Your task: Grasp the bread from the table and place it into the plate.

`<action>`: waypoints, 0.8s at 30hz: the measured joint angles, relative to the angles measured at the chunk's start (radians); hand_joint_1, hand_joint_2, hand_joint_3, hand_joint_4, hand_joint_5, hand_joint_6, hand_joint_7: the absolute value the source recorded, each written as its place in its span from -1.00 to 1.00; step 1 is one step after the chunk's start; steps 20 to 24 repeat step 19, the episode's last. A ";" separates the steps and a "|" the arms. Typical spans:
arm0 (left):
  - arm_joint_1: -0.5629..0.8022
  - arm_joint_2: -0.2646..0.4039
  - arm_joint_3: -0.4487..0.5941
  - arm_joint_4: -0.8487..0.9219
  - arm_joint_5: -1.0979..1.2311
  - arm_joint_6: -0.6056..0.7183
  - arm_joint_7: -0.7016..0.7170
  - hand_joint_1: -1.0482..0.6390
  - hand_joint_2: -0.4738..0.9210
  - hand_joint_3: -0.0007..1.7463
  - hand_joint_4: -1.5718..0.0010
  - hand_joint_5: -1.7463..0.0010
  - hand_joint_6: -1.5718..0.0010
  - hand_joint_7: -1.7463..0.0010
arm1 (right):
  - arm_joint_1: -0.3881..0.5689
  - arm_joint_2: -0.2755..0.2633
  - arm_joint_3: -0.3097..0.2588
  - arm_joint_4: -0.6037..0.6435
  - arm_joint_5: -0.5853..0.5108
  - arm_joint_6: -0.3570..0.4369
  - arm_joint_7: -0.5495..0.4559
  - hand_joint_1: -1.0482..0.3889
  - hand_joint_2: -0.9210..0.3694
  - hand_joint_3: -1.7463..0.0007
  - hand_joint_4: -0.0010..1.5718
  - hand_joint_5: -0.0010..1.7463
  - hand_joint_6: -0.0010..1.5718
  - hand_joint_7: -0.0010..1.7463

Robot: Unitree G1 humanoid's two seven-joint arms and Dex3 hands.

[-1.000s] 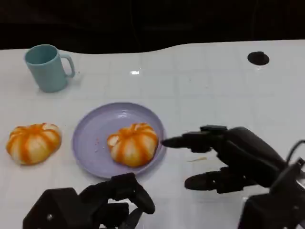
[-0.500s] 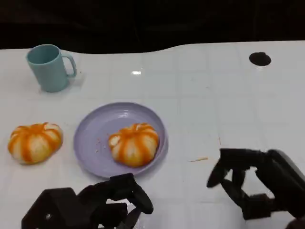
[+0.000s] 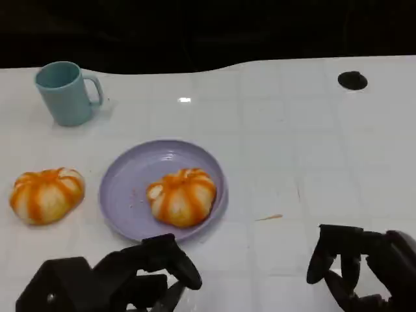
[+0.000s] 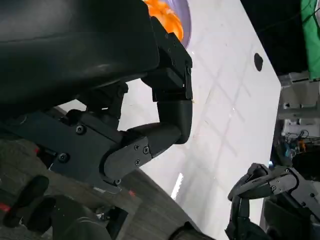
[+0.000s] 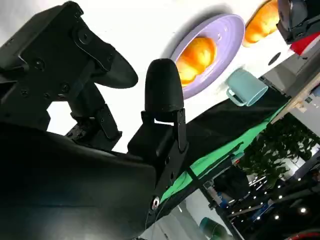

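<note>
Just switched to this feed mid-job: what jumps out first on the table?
The orange-striped bread sitting on the purple plate at the table's middle, with a second bread of the same kind lying on the bare table to the plate's left. A teal mug stands at the far left, and the left hand and right hand hang empty at the near edge.
</note>
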 measured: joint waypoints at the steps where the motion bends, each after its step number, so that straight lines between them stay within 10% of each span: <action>1: 0.003 0.000 0.001 0.000 -0.002 -0.004 -0.002 -0.20 0.76 -0.06 0.08 -1.00 0.25 -0.79 | 0.001 0.000 -0.001 0.001 0.000 0.000 -0.001 0.42 0.06 -0.67 0.20 1.00 0.06 0.66; 24: 0.037 0.013 0.024 -0.048 -0.009 0.049 -0.002 -0.16 0.82 -0.10 0.13 -1.00 0.25 -0.75 | 0.001 0.000 -0.006 0.021 -0.013 0.000 -0.010 0.42 0.05 -0.62 0.18 1.00 0.04 0.65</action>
